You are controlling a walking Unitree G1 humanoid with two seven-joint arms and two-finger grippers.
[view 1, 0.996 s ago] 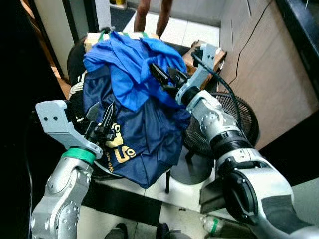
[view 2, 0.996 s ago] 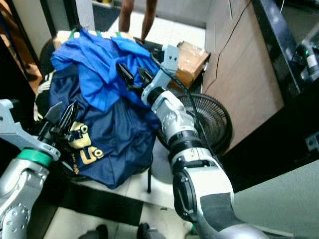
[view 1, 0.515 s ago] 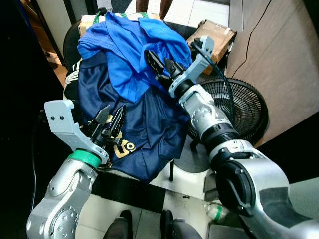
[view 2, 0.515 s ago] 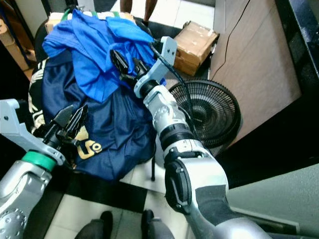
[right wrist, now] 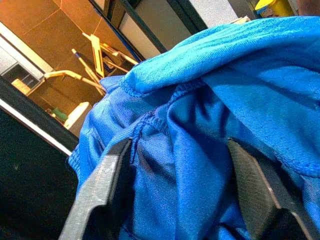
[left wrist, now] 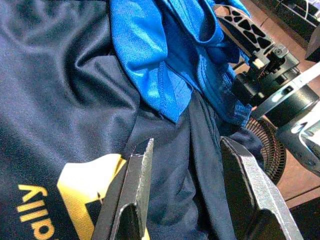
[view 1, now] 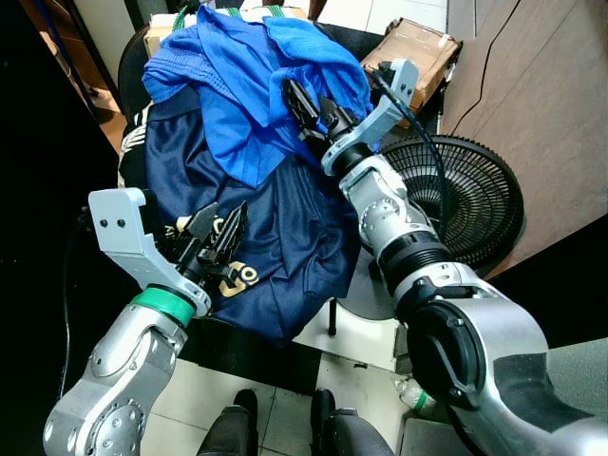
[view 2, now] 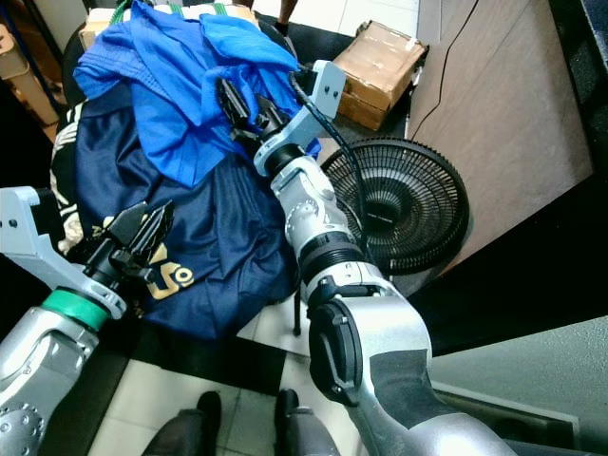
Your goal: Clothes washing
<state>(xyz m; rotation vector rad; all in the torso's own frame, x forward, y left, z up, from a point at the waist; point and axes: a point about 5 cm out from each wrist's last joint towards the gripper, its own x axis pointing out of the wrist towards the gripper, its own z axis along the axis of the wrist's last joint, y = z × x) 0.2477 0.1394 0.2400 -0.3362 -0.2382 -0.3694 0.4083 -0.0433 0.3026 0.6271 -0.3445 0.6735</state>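
Observation:
A pile of clothes lies heaped on a chair. On top is a bright blue garment (view 1: 249, 85); under it a dark navy garment (view 1: 285, 228) with yellow lettering (view 1: 237, 277) hangs over the front. My right gripper (view 1: 306, 103) is open, its fingers (right wrist: 100, 192) against the blue cloth at the pile's right side. My left gripper (view 1: 217, 236) is open just above the navy cloth near the yellow print, with fingers (left wrist: 135, 190) spread and nothing between them.
A black floor fan (view 1: 465, 195) stands on the floor right of the chair. A cardboard box (view 1: 413, 46) sits behind it. A wooden wall panel (view 1: 541, 104) runs along the right. My feet (view 1: 275, 432) stand on white and black tiles.
The camera has tilted, so the pile sits a little higher in the picture. Both grippers hold much the same places on the clothes, still open.

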